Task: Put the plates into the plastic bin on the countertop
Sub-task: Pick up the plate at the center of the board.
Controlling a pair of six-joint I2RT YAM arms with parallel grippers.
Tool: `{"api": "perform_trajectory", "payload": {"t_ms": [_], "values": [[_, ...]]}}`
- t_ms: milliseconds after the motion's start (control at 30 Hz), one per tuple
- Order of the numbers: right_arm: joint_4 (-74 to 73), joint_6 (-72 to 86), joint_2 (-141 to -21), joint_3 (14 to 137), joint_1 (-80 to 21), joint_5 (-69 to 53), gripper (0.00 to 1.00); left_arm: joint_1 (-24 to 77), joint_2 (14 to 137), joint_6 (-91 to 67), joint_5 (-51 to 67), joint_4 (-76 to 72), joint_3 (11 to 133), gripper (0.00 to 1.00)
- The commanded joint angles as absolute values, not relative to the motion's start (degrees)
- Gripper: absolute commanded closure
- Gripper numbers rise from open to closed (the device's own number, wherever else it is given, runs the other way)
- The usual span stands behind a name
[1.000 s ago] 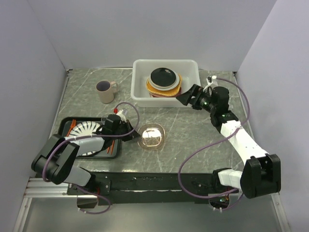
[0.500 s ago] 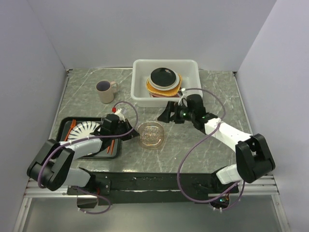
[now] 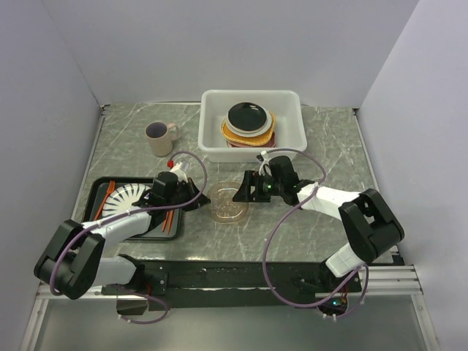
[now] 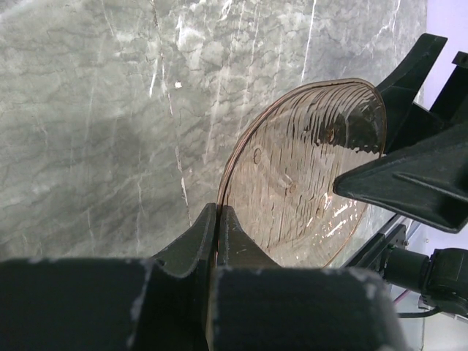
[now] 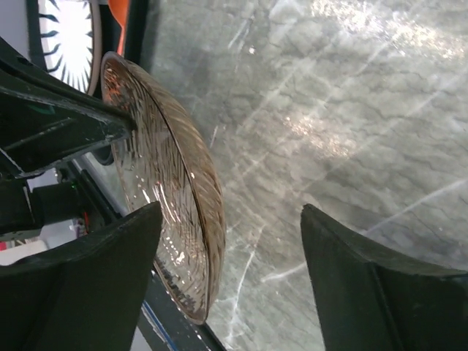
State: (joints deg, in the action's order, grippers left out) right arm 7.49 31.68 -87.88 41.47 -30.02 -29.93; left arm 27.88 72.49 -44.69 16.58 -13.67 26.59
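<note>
Worktop (image 3: 322, 153): plastic bin (image 3: 208, 117) upper centre, stacked plates (image 3: 248, 117) inside.
Tan plate (image 3: 228, 203): centre frame, below the bin, between both arms.
Left fingers (image 4: 194, 238): pinching its left rim.
Right fingers (image 5: 110, 270): spread, straddling its right rim. We judge a handover is due.

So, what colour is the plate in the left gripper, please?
Translucent amber-pink, ribbed plate; clearest in the left wrist view.

Overhead: the left arm (image 3: 137, 217) covers part of the rayed plate (image 3: 126, 196); the dark plate (image 3: 246, 115) hides all but the rims of the stack (image 3: 227, 132) beneath. Left wrist: the left pincer (image 4: 219, 216) conceals the near rim of the glass plate (image 4: 307, 168).
</note>
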Motion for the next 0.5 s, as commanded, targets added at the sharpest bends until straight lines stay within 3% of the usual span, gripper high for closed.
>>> {"api": "perform_trajectory", "payload": {"t_ms": [0, 67, 100, 200, 233, 267, 467], "values": [[12.12, 32.43, -89.99, 42.63, -30.76, -32.69, 0.31, 27.69, 70.31, -44.03, 16.00, -14.15, 26.72, 0.99], [13.45, 33.05, -90.70, 42.63, -30.85, -33.48, 0.41, 27.69, 69.96, -43.95, 15.82, -13.80, 26.72, 0.99], [13.62, 33.22, -91.40, 42.71, -30.94, -33.83, 0.55, 27.69, 69.79, -43.86, 15.73, -13.62, 26.72, 0.99], [14.68, 33.66, -92.11, 42.54, -30.94, -34.63, 0.80, 27.60, 69.43, -43.86, 15.47, -13.45, 26.72, 0.99], [14.94, 33.92, -92.20, 42.45, -30.94, -34.72, 0.94, 27.60, 69.26, -43.77, 15.38, -13.36, 26.63, 0.99], [15.03, 33.84, -92.20, 42.28, -31.02, -34.72, 0.99, 27.60, 69.34, -43.68, 15.29, -13.19, 26.63, 0.99], [14.59, 33.49, -91.41, 42.28, -31.03, -34.10, 1.00, 27.60, 69.08, -43.68, 15.12, -13.27, 26.54, 0.99]]}}
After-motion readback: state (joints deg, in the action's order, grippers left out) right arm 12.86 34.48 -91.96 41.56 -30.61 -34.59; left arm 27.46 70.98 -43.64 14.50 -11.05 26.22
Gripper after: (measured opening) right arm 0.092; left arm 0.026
